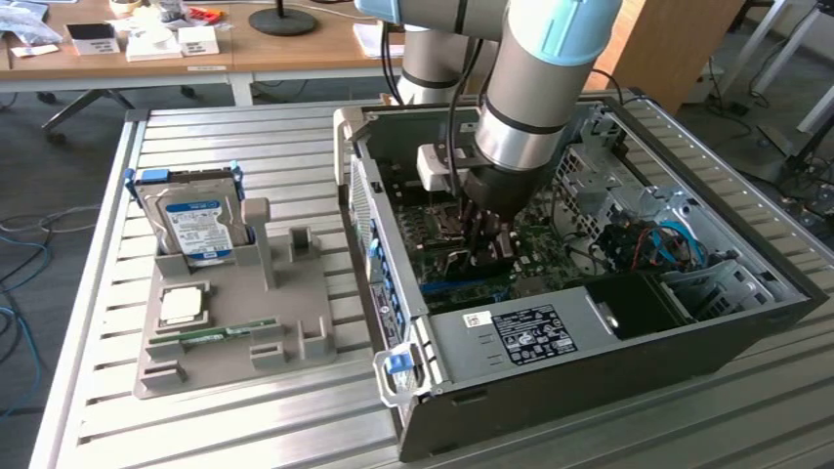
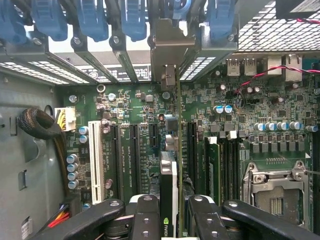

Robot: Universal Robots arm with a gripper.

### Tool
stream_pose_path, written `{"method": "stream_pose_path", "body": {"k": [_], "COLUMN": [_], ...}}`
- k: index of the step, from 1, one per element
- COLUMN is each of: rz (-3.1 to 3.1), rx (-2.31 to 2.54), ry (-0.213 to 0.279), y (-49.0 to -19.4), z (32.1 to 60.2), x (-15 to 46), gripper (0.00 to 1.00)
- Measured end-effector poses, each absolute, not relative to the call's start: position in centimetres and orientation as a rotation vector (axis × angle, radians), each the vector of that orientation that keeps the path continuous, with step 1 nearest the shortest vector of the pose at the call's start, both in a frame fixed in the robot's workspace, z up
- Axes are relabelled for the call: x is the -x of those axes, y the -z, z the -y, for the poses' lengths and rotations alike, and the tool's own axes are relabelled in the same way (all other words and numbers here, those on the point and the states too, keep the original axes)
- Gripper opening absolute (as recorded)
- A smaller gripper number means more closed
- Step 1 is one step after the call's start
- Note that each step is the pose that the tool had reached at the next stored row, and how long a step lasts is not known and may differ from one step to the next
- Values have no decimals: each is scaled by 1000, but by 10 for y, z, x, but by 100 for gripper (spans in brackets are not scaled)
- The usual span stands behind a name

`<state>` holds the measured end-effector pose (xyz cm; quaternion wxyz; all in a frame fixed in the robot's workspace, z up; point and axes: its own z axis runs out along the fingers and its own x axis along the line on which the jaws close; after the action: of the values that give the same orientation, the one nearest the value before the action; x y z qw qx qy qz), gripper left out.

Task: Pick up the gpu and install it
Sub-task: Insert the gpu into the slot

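Here my claw is clamped on the gpu, one finger on each face, the thin card standing on edge between them. The card points down over the green motherboard, in line with the black expansion slots, its silver bracket up against the case's rear slot openings. In the exterior view my arm reaches down into the open computer case. Well apart, on the slatted table, a grey holder carries the hard drive.
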<state>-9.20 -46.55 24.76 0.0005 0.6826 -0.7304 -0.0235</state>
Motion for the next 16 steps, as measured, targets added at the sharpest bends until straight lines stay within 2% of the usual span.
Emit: {"method": "stream_pose_path", "body": {"k": [16], "rz": [2295], "rx": [-2144], "ry": [76], "y": [-247], "z": [465], "x": [90], "gripper": [27]}}
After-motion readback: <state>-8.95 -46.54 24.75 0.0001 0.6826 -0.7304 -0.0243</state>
